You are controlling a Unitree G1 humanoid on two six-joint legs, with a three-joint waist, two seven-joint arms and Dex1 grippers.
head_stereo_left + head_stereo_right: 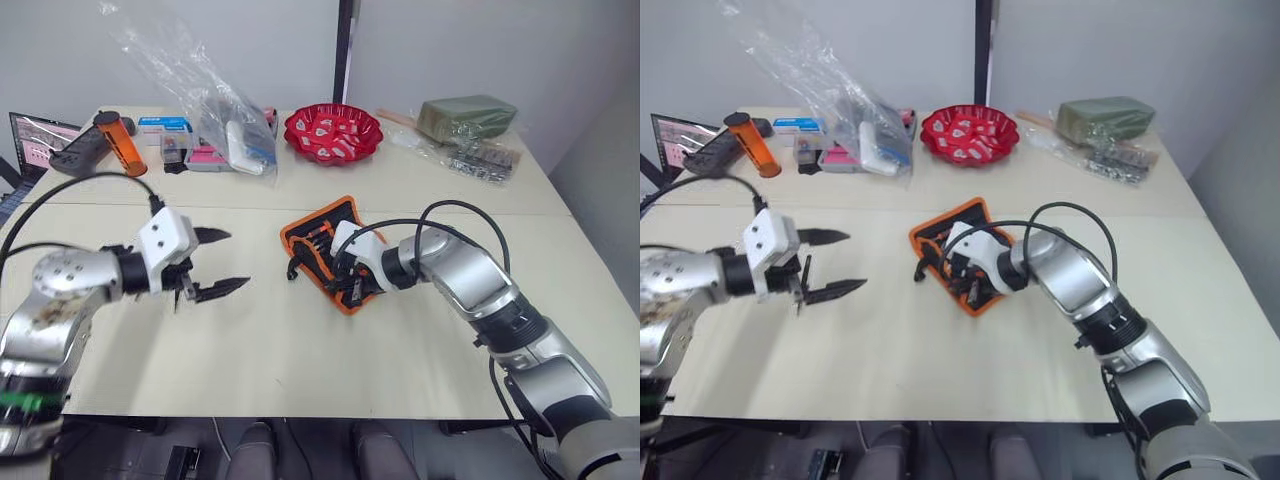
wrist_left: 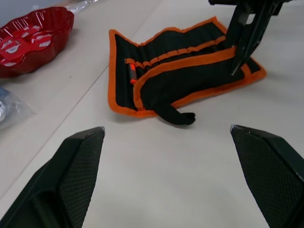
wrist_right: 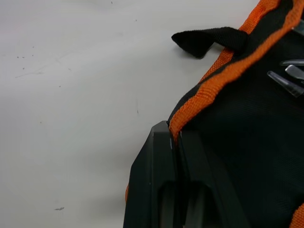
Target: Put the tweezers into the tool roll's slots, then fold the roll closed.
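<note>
- My left gripper (image 1: 215, 263) hangs over bare table with its two fingers spread wide and nothing between them. The tool roll (image 1: 325, 245) lies well ahead of its tips and off toward my right arm.
- From the left wrist view the roll is partly folded: one flap lies over the slots, an orange stripe shows inside, and the black strap (image 2: 175, 115) trails out on the table on the side nearest this gripper. If I fold on without minding it, I judge the strap could get trapped under the roll.
- My right gripper (image 1: 352, 277) is clamped on the roll's orange-bound edge (image 3: 223, 76), fingers pressed together with the fabric between them. The pinch takes only the binding, so a quick pull could slip off it or drag the whole roll across the table instead of folding it.
- Slim tips (image 3: 285, 78) of what I take for the tweezers lie just beyond my right fingers; I cannot count them, and a sharp lift might shake one loose.
</note>
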